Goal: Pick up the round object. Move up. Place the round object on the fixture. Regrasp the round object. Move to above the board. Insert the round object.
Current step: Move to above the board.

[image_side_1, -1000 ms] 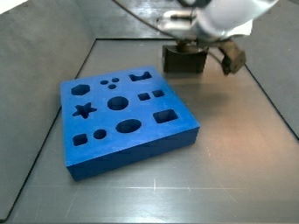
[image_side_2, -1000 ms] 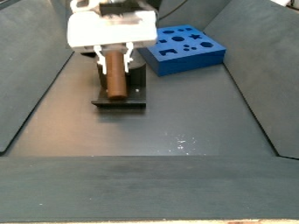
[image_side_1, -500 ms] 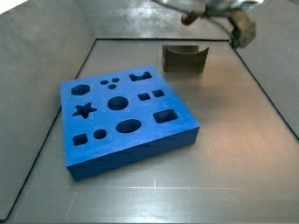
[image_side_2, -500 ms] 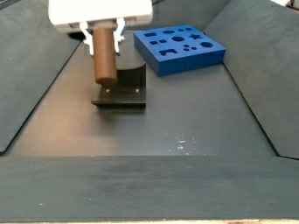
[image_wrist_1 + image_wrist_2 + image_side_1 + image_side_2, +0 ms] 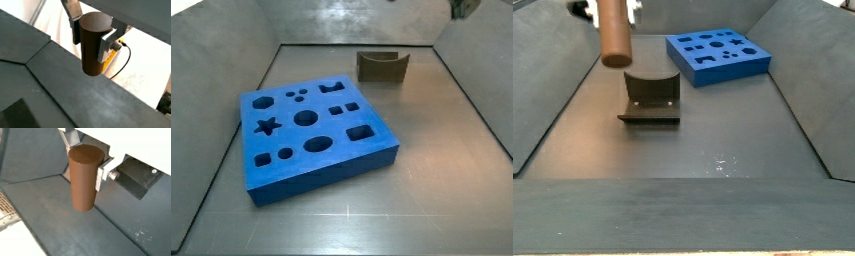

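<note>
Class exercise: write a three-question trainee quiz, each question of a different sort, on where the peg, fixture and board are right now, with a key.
1. True or false: the round object rests in the fixture.
2. What clamps the round object in both wrist views?
A. the gripper
B. the board
C. nothing
3. Fill in: the board's cutouts are all ____.

Key: 1 false, it hangs above the fixture, held tilted. 2 A, the jaws are shut on it. 3 empty.
</note>
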